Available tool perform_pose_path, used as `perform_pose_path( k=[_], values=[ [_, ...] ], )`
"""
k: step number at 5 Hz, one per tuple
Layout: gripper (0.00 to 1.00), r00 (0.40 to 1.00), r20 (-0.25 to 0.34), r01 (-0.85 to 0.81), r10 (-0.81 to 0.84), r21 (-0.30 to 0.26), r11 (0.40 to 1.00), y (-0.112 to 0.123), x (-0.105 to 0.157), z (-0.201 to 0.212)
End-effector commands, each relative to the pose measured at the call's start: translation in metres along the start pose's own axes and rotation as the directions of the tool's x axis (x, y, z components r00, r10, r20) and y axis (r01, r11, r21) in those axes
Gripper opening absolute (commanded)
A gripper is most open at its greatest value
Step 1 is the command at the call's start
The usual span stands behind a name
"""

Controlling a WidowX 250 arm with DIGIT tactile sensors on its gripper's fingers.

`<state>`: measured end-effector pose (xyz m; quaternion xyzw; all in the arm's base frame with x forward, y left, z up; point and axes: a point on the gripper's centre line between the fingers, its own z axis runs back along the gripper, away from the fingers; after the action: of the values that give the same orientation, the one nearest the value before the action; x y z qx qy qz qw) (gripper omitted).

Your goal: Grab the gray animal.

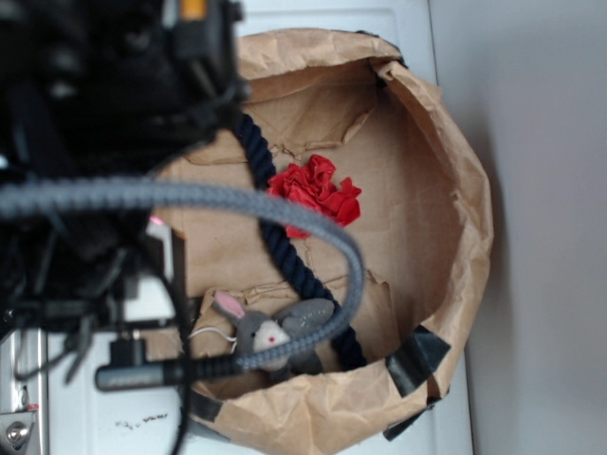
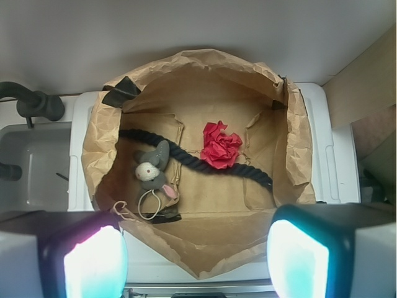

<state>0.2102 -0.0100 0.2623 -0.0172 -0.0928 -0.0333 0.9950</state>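
Note:
The gray animal lies on the floor of a brown paper bag, at its left side, ears with pink inners and a white string loop trailing toward me. In the exterior view the gray animal sits near the bag's lower wall, partly behind a gray cable. My gripper hovers high above the bag's near rim, open, its two glowing pads far apart with nothing between them. The toy is ahead and left of the jaws.
A thick navy rope runs across the bag floor beside the toy. A crumpled red paper ball lies mid-bag. The bag stands on a white surface; a gray sink and black faucet are left.

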Motion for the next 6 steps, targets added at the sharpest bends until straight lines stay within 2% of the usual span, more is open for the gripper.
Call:
perform_pose_path(
  k=[1,2,3,4,5,6],
  values=[
    [1.0,0.984,-0.042,-0.169,0.176,0.127,0.977,0.025,0.029,-0.089],
    [1.0,0.991,-0.061,-0.113,0.119,0.093,0.989,0.017,0.029,-0.125],
    [1.0,0.993,-0.115,-0.029,0.039,0.091,0.995,0.011,0.032,-0.151],
    [1.0,0.992,-0.123,0.012,-0.007,0.034,0.999,-0.001,0.033,-0.17],
    [1.0,0.987,-0.131,0.087,-0.097,-0.083,0.993,-0.019,0.032,-0.171],
    [1.0,0.986,-0.078,0.136,-0.149,-0.15,0.979,-0.028,0.031,-0.159]
  ],
)
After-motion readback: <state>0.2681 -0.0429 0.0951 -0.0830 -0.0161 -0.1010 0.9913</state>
